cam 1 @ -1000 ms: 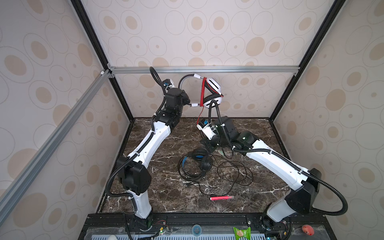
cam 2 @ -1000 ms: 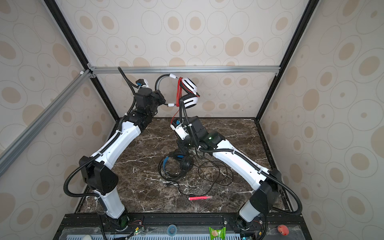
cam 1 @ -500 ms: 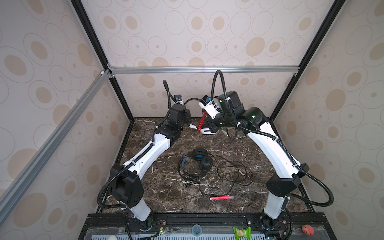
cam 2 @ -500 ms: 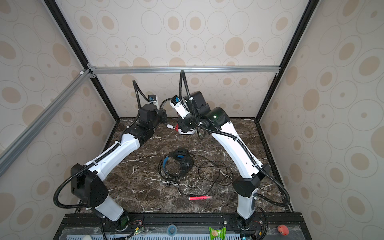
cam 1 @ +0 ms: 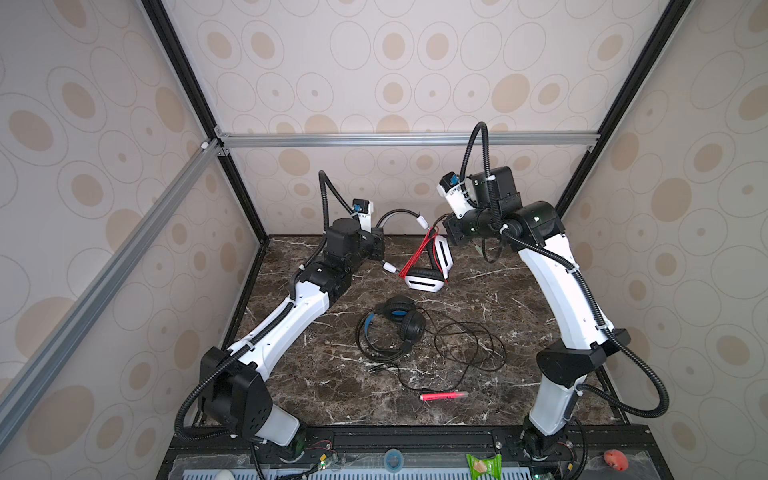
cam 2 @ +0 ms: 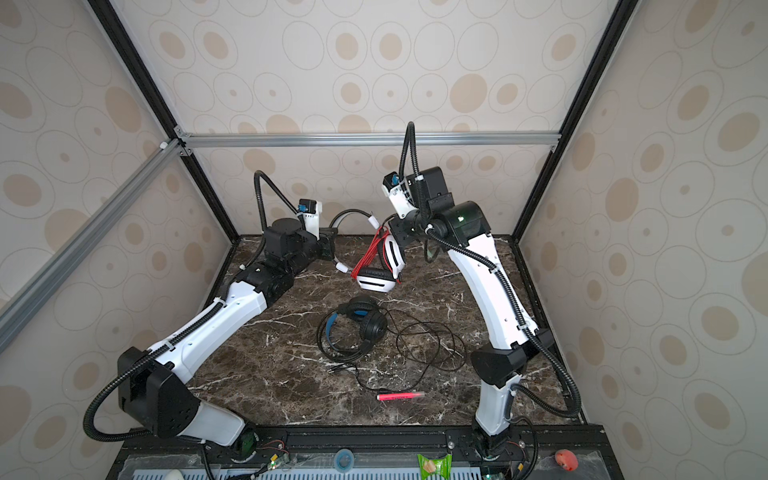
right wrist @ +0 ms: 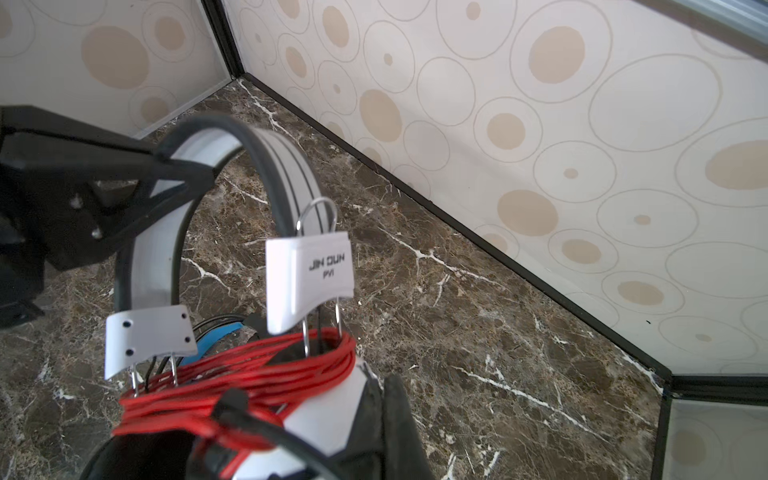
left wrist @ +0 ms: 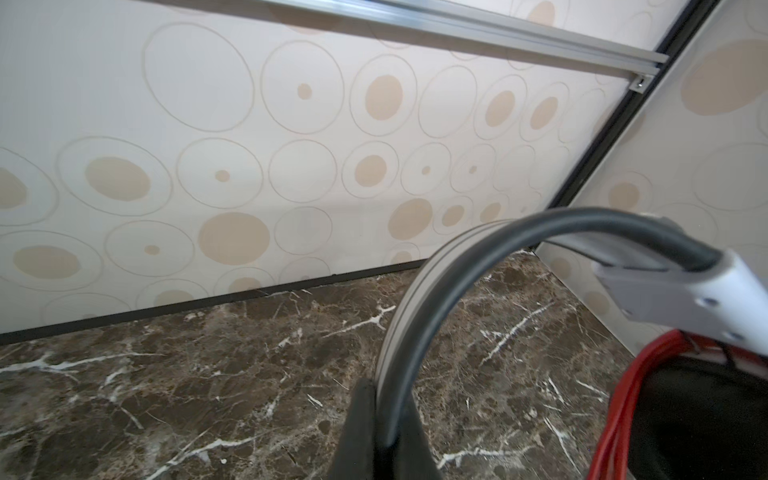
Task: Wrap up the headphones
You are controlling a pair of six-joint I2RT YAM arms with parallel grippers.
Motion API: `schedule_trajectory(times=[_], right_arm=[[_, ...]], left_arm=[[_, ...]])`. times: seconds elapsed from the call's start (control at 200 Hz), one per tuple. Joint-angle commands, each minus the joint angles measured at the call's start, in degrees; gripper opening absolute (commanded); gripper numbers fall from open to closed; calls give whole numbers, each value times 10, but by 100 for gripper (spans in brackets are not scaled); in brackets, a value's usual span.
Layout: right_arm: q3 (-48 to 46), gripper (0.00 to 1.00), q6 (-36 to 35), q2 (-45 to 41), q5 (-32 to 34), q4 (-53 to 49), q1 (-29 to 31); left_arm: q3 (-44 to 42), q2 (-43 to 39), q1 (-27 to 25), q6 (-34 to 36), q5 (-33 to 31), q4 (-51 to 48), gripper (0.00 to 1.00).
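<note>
- At the back of the marble tabletop (cam 1: pixel 478 291), just in front of the back wall (cam 1: pixel 395 187), I hold the white headset (cam 1: pixel 422 282) between my two arms. A second ago it hung high against that wall. Now it hangs lower, with its lower ear cup still in the air well above the stone.
- My right arm reached low over the middle of the table a second ago. It now arches high and meets the headset from the right.
- My left gripper (cam 1: pixel 379 237) is pinched tight on the grey band, which rises out from between the fingers (left wrist: pixel 361 415) in the left wrist view.
- My right gripper (cam 1: pixel 448 241) is closed beside the upright ear cup, with at most a thin cord (right wrist: pixel 249 374) between its fingers.
- The black headset (cam 1: pixel 409 328) lies flat in the middle of the table and has not moved. Its black cord (cam 1: pixel 469 345) is loose in loops on my right-hand side.
- The pink-red pen (cam 1: pixel 442 395) lies near the front edge, where it was before.
</note>
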Motion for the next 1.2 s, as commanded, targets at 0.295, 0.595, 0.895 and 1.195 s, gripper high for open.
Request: schedule_trajectory(times=[0.295, 0.595, 0.895, 1.195], right_arm=[[-141, 7, 56, -69, -117, 119, -86], [-383, 29, 97, -172, -256, 363, -104], [-466, 34, 141, -185, -295, 459, -115], [-564, 46, 224, -201, -347, 603, -145]], left_arm=[[-12, -55, 25, -96, 158, 98, 0], [17, -53, 36, -127, 187, 111, 0], [31, -52, 48, -130, 192, 100, 0], [33, -51, 57, -135, 196, 100, 0]])
